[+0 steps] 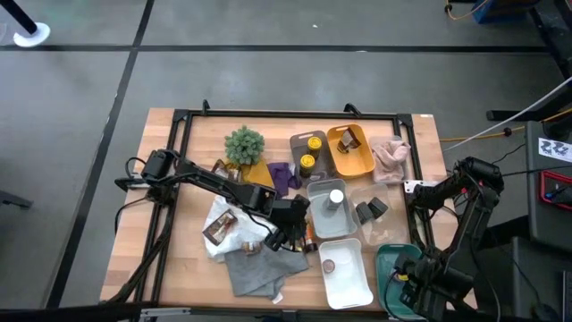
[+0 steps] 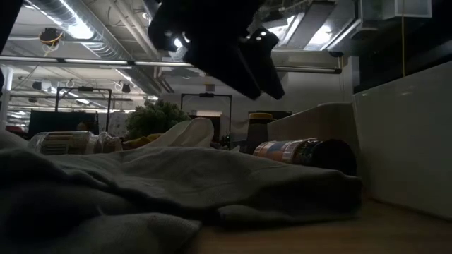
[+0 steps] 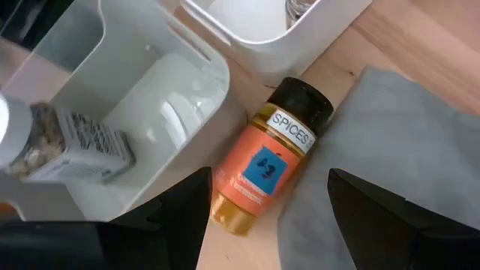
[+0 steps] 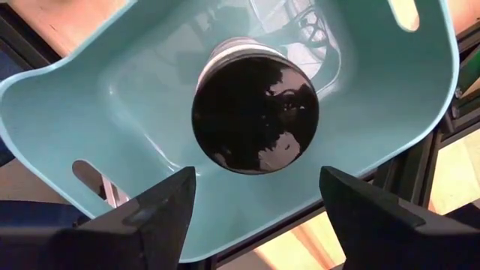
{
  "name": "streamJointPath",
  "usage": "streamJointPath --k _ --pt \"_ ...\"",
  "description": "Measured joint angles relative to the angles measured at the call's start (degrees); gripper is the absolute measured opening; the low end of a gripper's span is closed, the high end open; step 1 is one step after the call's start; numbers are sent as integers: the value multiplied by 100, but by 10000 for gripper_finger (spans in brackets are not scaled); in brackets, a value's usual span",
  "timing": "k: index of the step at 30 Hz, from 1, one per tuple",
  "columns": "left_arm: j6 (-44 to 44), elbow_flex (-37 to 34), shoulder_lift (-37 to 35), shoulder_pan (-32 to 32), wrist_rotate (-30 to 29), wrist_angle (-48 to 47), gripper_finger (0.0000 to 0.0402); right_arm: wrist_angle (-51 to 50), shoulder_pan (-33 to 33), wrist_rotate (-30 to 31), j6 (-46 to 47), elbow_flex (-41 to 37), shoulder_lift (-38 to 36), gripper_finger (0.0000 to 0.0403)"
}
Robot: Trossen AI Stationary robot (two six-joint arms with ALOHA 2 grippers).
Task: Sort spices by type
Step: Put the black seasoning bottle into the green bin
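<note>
left gripper (image 3: 266, 199) hanging spread over orange-labelled bottle (image 3: 266, 169), open wood lying at its sides | grey cloth (image 3: 390, 142) crowding one flank, pale bin (image 3: 161, 90) and white tray (image 3: 270, 37) hemming the other | right gripper (image 4: 255, 202) sitting agape over teal bin (image 4: 90, 97), dark-lidded jar (image 4: 255, 112) filling its middle

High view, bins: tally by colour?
Grey bin: 1
Mustard bin: 1
Pale blue-grey bin: 1
White bin: 1
Teal bin: 1
Clear bin: 1
Total: 6
</note>
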Motion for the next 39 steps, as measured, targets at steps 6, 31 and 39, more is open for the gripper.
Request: streamJointPath --k 6,31,39 --pt "343 -251 94 5 -86 502 249 10 0 2 7 2 0 285" --pt "608 -278 892 318 -64 676 249 204 -1 103 35 81 2 285" --pt "356 -278 940 282 -53 569 233 261 -1 120 42 244 0 285"
